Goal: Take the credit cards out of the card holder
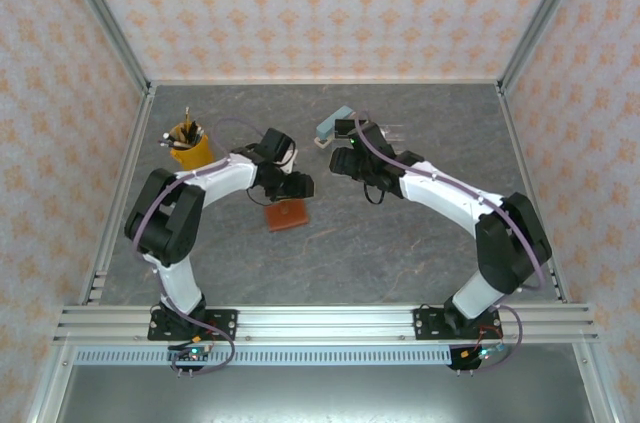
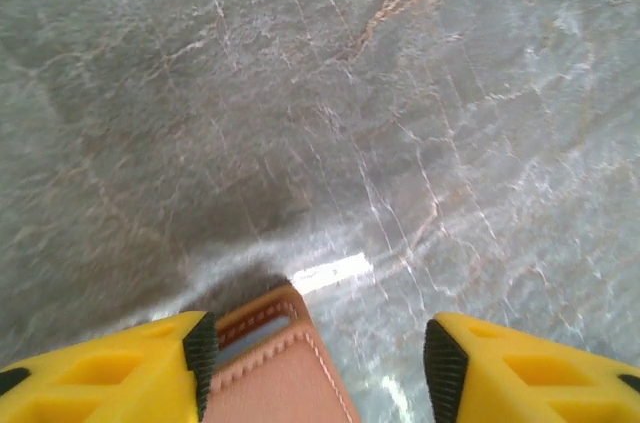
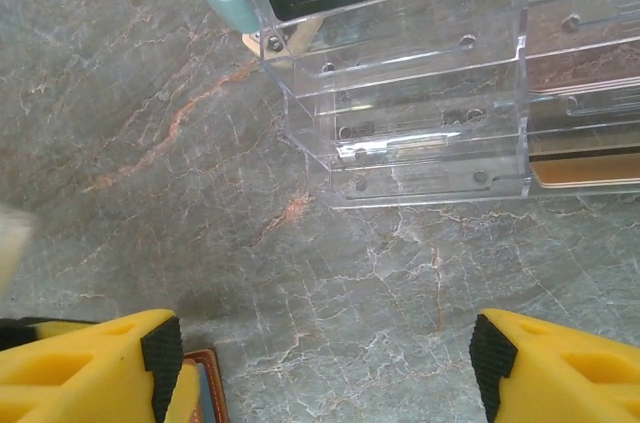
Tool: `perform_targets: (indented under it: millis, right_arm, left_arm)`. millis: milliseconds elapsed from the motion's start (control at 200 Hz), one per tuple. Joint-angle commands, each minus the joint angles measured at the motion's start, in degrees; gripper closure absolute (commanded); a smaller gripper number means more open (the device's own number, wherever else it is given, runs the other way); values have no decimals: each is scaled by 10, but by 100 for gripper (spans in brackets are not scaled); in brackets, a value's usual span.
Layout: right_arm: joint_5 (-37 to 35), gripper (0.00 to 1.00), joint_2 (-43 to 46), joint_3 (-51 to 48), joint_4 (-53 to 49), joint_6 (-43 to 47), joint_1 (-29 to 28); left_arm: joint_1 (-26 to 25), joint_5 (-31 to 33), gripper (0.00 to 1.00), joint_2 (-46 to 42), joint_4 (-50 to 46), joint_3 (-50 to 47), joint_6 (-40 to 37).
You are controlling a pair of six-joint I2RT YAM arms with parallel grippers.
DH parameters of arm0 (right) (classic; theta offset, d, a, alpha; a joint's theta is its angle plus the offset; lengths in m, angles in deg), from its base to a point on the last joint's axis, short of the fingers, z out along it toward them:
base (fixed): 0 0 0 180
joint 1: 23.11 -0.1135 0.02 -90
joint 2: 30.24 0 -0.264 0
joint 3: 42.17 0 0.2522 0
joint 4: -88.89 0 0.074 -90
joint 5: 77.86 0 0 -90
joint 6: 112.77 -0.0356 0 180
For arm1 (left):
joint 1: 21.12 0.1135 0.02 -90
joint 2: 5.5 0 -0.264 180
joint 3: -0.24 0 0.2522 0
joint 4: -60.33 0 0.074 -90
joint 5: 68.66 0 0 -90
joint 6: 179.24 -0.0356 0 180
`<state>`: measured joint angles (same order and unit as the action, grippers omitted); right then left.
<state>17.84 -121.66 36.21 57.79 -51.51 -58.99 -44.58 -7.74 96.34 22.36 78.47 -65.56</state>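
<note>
The holder [image 1: 285, 215] lies mid-surface [image 1: 400, 243]. The left gripper [image 2: 320, 361] is open astride its corner and not clamped on it. The right gripper [image 3: 326, 355] is open and empty, facing the organiser [image 3: 400, 73]. No card is plainly out, so the extraction likely all remains. The holder's inside is cut off. A tan strip [image 3: 585, 171] in the organiser may be a card; I cannot tell.

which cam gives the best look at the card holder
Left wrist: the card holder is close up, with its stitching and a pocket edge clear, though cut off at the frame's bottom. Top external shows it small, flat on the table. Right wrist catches a corner.
</note>
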Motion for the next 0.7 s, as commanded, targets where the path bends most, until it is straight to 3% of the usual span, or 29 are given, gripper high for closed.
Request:
perform_targets:
  millis: [0, 155, 310, 480, 696]
  right_arm:
    - [32, 25, -25, 29, -17, 60, -16]
    - [70, 28, -100, 103, -34, 115, -61]
    - [97, 29, -216, 231, -117, 187, -100]
    - [74, 23, -316, 351, -201, 247, -140]
    - [36, 21, -368, 395, -256, 261, -152]
  left_arm:
    - [23, 40, 32, -79, -16, -13, 24]
    - [102, 107, 24, -161, -40, -70, 88]
    - [163, 189, 16, -251, -75, -122, 121]
    - [179, 274, 1, -339, -103, -156, 137]
    - [183, 321, 0, -397, -125, -172, 139]
